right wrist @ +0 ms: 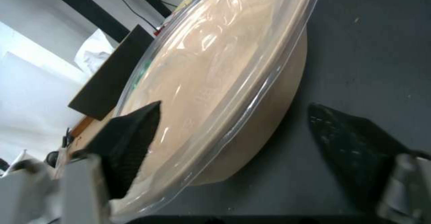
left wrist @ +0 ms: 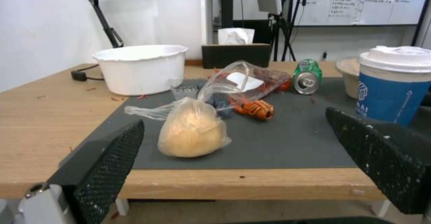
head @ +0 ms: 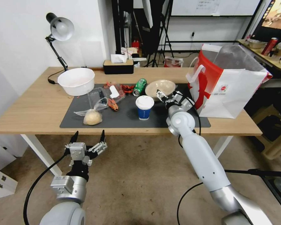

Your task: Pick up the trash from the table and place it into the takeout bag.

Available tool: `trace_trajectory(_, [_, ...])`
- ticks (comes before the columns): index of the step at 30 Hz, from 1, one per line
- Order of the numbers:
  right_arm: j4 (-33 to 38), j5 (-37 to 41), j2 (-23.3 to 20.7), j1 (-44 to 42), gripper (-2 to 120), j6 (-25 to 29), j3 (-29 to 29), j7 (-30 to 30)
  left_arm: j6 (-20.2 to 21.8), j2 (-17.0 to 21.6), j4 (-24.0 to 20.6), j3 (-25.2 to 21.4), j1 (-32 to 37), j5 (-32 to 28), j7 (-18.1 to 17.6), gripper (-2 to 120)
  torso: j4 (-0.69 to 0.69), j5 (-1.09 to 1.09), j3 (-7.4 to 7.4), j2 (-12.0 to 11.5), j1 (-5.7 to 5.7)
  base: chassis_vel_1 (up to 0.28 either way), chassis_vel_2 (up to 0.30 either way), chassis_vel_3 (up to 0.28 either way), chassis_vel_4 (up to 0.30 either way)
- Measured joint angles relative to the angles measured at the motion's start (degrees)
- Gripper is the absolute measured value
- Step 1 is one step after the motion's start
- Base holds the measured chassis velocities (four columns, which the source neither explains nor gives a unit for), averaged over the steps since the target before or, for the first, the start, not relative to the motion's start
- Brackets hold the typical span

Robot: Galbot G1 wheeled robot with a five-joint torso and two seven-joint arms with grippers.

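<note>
1. Black-fingered left gripper hangs wide open and empty below the bench's near edge.
2. On the dark grey mat, nearest, lie the bagged bun and the white-lidded blue paper cup.
3. The right gripper is spread around the near rim of the beige bowl, one finger inside, one outside, not clamped.
4. The green can lies just left of the bowl.
5. The takeout bag stands right of the bowl.
</note>
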Motion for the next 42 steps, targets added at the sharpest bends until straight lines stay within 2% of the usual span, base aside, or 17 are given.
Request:
trace_trajectory(1, [-0.1,-0.1,0.1,-0.1,77,-0.1,0.0,0.0,-0.1,0.0,0.0,0.0,0.0,0.0,0.0,100,-0.01,0.0,0.0,0.0,0.0,0.0,0.0,0.0,0.0])
trace_trajectory(2, [-0.1,-0.1,0.1,-0.1,77,-0.1,0.0,0.0,-0.1,0.0,0.0,0.0,0.0,0.0,0.0,100,-0.01,0.0,0.0,0.0,0.0,0.0,0.0,0.0,0.0])
trace_trajectory(4, [-0.3,-0.2,0.3,-0.1,65,-0.3,0.2,0.2,-0.5,0.0,0.3,0.0,0.0,0.0,-0.1,100,-0.01,0.0,0.0,0.0,0.0,0.0,0.0,0.0,0.0])
trace_trajectory(5, [-0.3,-0.2,0.3,-0.1,65,-0.3,0.2,0.2,-0.5,0.0,0.3,0.0,0.0,0.0,-0.1,100,-0.01,0.0,0.0,0.0,0.0,0.0,0.0,0.0,0.0])
trace_trajectory(8, [-0.3,-0.2,0.5,-0.1,49,-0.5,0.5,0.6,-0.7,0.0,0.6,0.1,0.0,0.0,-0.1,100,0.0,0.0,0.0,0.0,0.0,0.0,0.0,0.0,0.0])
trace_trajectory(9, [-0.3,-0.2,0.5,-0.1,49,-0.5,0.5,0.6,-0.7,0.0,0.6,0.1,0.0,0.0,-0.1,100,0.0,0.0,0.0,0.0,0.0,0.0,0.0,0.0,0.0])
trace_trajectory(12, [0.2,-0.2,0.4,-0.5,36,-0.7,1.0,0.9,-0.7,0.0,0.6,0.1,0.0,0.0,-0.1,100,0.0,0.01,0.0,0.0,0.0,0.0,0.0,0.0,0.0])
trace_trajectory(13, [0.2,-0.2,0.4,-0.5,36,-0.7,1.0,0.9,-0.7,0.0,0.6,0.1,0.0,0.0,-0.1,100,0.0,0.01,0.0,0.0,0.0,0.0,0.0,0.0,0.0])
trace_trajectory(15, [0.8,-0.2,0.2,-0.9,24,-0.7,1.6,1.0,-0.8,0.0,0.6,0.1,-0.1,0.0,-0.1,100,0.0,0.01,0.0,0.0,0.0,0.0,0.0,0.0,0.0])
trace_trajectory(17, [1.1,-0.2,0.1,-1.0,20,-0.7,1.7,1.0,-0.8,0.0,0.6,0.1,-0.1,0.0,-0.1,100,-0.01,0.01,0.0,0.0,0.0,0.0,0.0,0.0,0.0])
trace_trajectory(20, [2.2,-0.2,-0.3,-1.4,7,-0.6,2.1,1.0,-0.8,0.0,0.6,0.2,-0.2,0.0,0.0,100,0.0,0.01,-0.01,0.0,0.0,0.0,0.0,0.0,0.0])
trace_trajectory(23, [3.3,-0.2,-0.8,-1.7,1,-0.1,2.5,0.7,-0.8,0.0,0.6,0.3,-0.2,0.0,0.0,100,0.0,0.01,0.0,0.0,0.0,0.0,0.0,0.0,0.0])
trace_trajectory(28, [5.9,0.1,-1.7,-2.0,1,1.3,3.1,-1.2,-0.8,0.0,0.5,0.3,-0.2,0.0,0.0,100,-0.01,0.01,-0.01,0.0,0.0,0.0,0.0,0.0,0.0])
trace_trajectory(34, [12.6,0.0,-4.5,-2.4,1,4.6,5.0,-8.8,-0.9,0.0,0.2,0.2,0.0,-0.1,0.0,100,0.0,0.01,0.0,0.0,0.0,0.0,0.0,0.0,0.0])
trace_trajectory(37, [15.5,-0.3,-5.6,-2.1,1,5.1,6.4,-10.3,-1.0,0.0,0.1,0.1,0.1,-0.1,0.0,100,-0.01,0.02,0.0,0.0,0.0,0.0,0.0,0.0,0.0])
trace_trajectory(40, [18.7,-2.6,-6.9,-1.0,1,5.5,8.2,-10.3,-1.2,0.0,0.0,0.1,0.2,-0.1,0.0,100,-0.01,0.0,-0.01,0.0,0.0,0.0,0.0,0.0,0.0])
trace_trajectory(42, [20.5,-7.7,-8.2,0.4,1,5.5,10.0,-9.1,-1.3,0.0,0.0,0.2,0.2,-0.1,0.0,100,0.0,0.02,0.0,0.0,0.0,0.0,0.0,0.0,0.0])
